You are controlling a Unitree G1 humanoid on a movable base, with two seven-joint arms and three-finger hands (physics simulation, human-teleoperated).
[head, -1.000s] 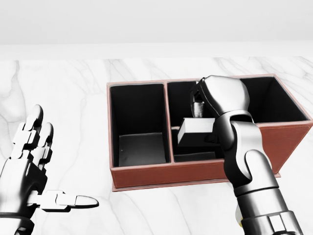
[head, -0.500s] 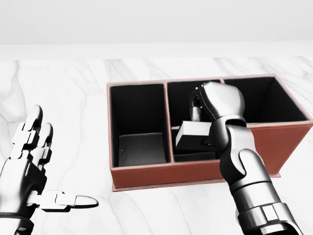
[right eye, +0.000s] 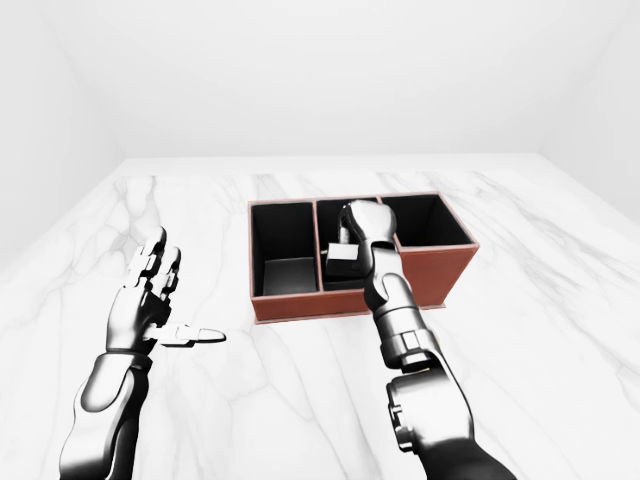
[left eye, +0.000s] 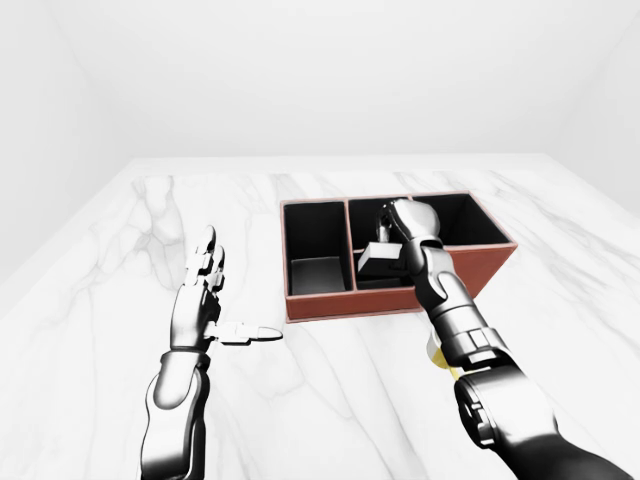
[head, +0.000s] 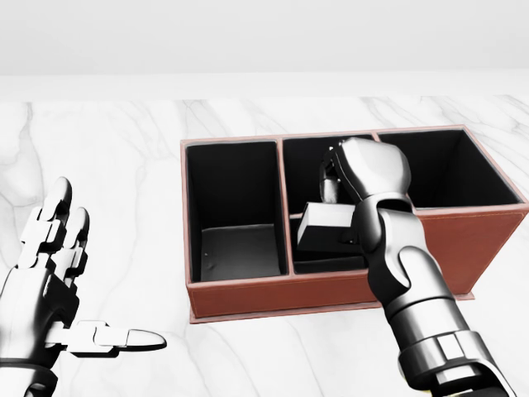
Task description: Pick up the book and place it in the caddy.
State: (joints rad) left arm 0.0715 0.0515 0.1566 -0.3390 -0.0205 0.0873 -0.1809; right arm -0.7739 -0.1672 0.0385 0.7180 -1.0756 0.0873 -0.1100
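Note:
The brown caddy [head: 248,291] with three black compartments stands on the white marble table, right of centre in the head view. The grey book [head: 324,227] hangs tilted inside the middle compartment, its lower end low in it. My right hand [head: 333,188] reaches into that compartment from above, fingers curled shut on the book's upper edge. My left hand [head: 91,281] is open and empty, thumb pointing right, over the table at the lower left, well clear of the caddy.
The caddy's left compartment [head: 235,248] and right compartment [head: 450,169] hold nothing. The marble table [left eye: 330,400] spreads wide around the caddy. A small pale yellow thing [left eye: 438,352] shows beside my right forearm.
My right hand has moved slightly left and down with the book, which now sits a little lower in the middle compartment. The left hand has not moved.

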